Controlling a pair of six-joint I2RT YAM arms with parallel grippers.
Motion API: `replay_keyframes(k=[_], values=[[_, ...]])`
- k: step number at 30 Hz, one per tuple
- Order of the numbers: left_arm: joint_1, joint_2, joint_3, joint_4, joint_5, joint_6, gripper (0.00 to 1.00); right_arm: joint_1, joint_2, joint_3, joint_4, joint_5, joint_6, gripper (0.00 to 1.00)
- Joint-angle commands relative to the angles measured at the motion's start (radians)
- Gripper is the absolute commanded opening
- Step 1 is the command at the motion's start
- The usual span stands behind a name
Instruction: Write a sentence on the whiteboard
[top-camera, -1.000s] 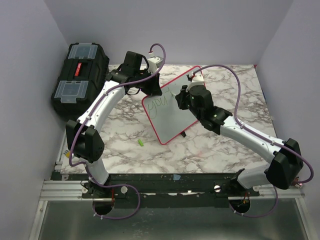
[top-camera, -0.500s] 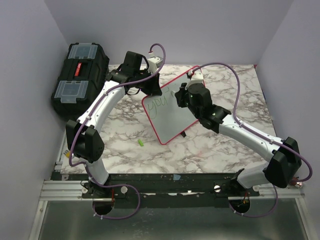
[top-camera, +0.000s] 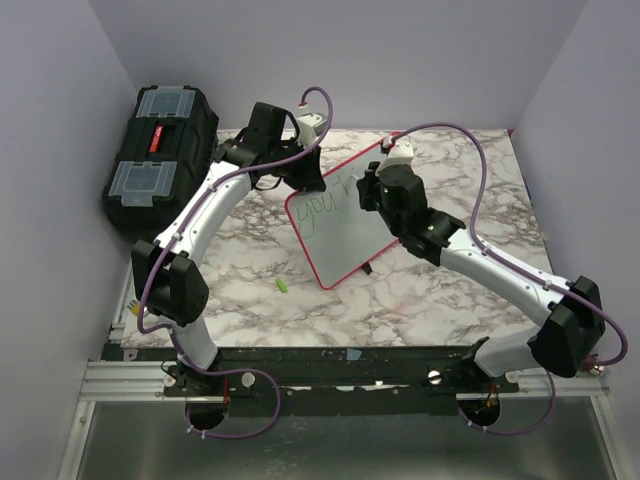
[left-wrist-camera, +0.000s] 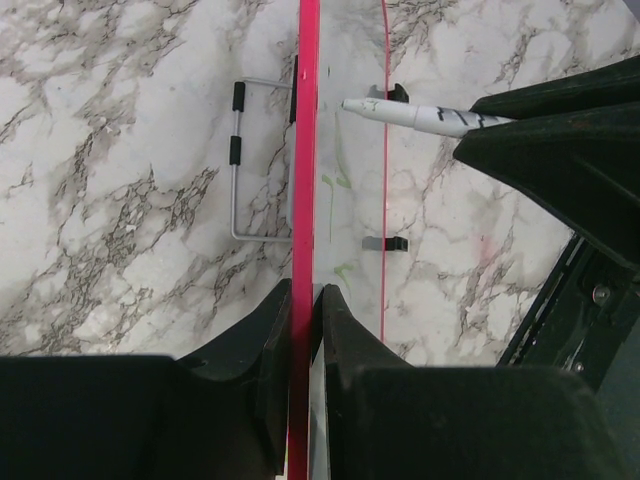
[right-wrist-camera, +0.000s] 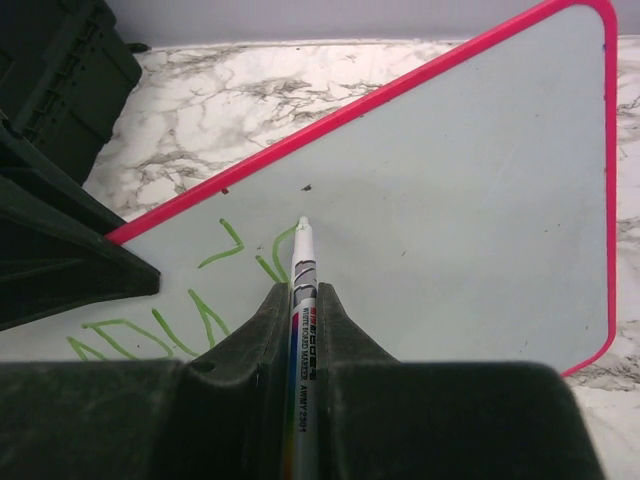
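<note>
Shows the whiteboard (top-camera: 345, 235) propped at a tilt near the middle of the desk (top-camera: 400, 300), well apart from the black toolbox (top-camera: 160, 145) at the far left corner. White face, rounded corners, thin red-pink frame.

Carries green lettering (top-camera: 325, 205) on the upper left part of the face only. Reads roughly "you" followed by a few further strokes; rest of the face blank.

Clamped at the upper left frame edge by the left gripper (top-camera: 305, 180). In the left wrist view, fingers (left-wrist-camera: 275, 330) pressed shut on either side of the frame, board seen edge-on.

Behind the board, meeting its back: a bent wire stand (left-wrist-camera: 240, 170) with black sleeves.

Held in the right gripper (top-camera: 375, 190), closed on the barrel: a white marker (right-wrist-camera: 302, 260). Tip set against the face at the top end of the last green stroke.

On the desk, near the board's lower left corner but apart from it: a small green piece (top-camera: 282, 286), too small to identify.
</note>
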Motion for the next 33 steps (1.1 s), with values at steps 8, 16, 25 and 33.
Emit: replay_keyframes(k=[8, 16, 25, 33], values=[[-0.010, -0.012, 0.037, 0.003, -0.014, 0.033, 0.00, 0.001, -0.096, -0.062, -0.013, 0.056, 0.007, 0.01], [-0.010, -0.015, 0.038, 0.003, -0.015, 0.033, 0.00, 0.001, -0.078, -0.080, -0.009, 0.011, 0.028, 0.01], [-0.010, -0.014, 0.038, 0.003, -0.011, 0.033, 0.00, -0.021, -0.051, -0.057, 0.010, -0.045, 0.024, 0.01], [-0.010, -0.013, 0.037, 0.004, -0.008, 0.034, 0.00, -0.026, -0.035, -0.057, 0.026, -0.070, 0.033, 0.01]])
